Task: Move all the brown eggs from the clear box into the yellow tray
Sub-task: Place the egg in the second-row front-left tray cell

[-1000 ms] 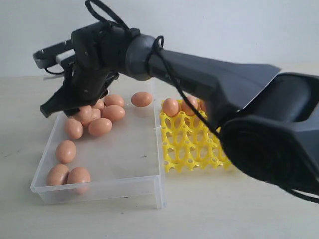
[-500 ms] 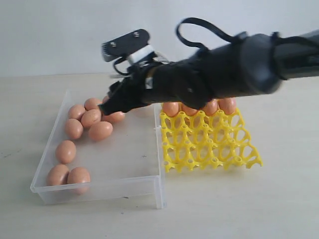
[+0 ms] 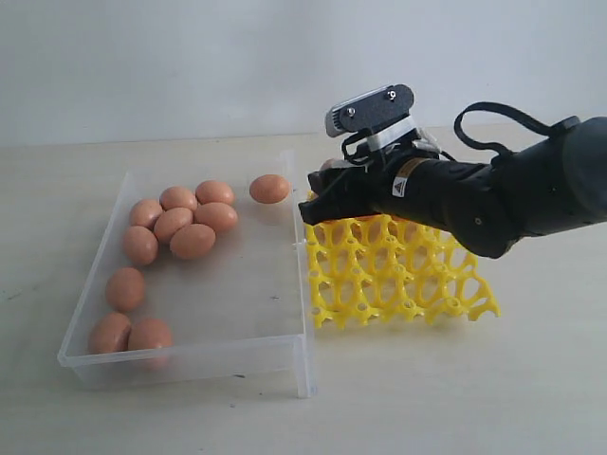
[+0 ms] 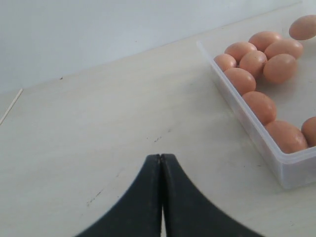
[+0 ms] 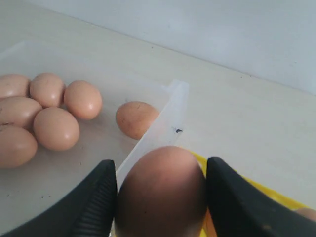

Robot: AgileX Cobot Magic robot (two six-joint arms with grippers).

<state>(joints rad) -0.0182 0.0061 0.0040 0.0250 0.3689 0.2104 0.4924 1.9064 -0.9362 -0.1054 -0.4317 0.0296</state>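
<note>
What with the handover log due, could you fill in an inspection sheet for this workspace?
Surface: pale tabletop, bare, faint marks.
Job's things: clear box holds eleven brown eggs; yellow tray beside it, front cups empty, back row hidden by the right arm.
Clutter: nothing seen.
Grippers: right gripper shut on a held egg over where box and tray meet; left gripper shut, empty, over bare table.
Cables: black cable loop on right arm, hanging free.
Surroundings: plain white wall.
</note>
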